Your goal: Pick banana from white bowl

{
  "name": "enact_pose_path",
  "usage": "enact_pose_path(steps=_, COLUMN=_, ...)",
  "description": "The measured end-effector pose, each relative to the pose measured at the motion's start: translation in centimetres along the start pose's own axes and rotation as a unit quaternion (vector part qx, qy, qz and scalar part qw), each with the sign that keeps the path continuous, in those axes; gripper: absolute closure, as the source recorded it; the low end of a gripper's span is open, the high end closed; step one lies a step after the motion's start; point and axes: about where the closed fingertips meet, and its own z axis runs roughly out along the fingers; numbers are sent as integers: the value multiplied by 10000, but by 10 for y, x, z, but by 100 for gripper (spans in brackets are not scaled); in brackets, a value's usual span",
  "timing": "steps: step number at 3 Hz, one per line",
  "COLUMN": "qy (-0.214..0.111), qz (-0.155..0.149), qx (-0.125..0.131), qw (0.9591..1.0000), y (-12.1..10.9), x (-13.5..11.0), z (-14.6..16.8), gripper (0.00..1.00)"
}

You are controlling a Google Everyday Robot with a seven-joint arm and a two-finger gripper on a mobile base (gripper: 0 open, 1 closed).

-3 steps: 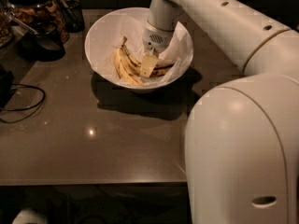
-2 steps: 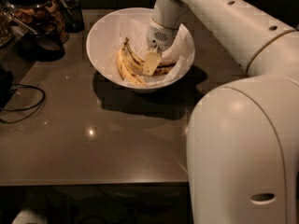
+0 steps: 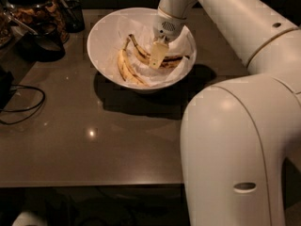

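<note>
Gripper (image 3: 157, 55) sits low on the spotted banana (image 3: 140, 52) in the white bowl (image 3: 106, 36); I cannot tell whether it grips, and the lift is not yet done.

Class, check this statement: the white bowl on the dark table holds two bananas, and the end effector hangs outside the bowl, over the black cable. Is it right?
No. The camera view shows the end effector down inside the white bowl, over the spotted banana, not outside it. The rest stands: the bowl, on the dark table, also holds a paler banana.
</note>
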Motion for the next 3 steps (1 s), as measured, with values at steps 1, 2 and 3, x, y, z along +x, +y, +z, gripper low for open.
enact_pose_path(steps=1, qy=-122, qz=-18, qx=92, qw=9999, y=-2, x=-3, z=-3, gripper=100)
enact_pose_path(steps=2, qy=-245, qz=67, qx=57, qw=9997, y=13, x=2, z=-17, gripper=100)
enact_pose_path(steps=3, qy=-414, qz=32, qx=18, qw=9991, y=31, x=6, z=-33, gripper=100)
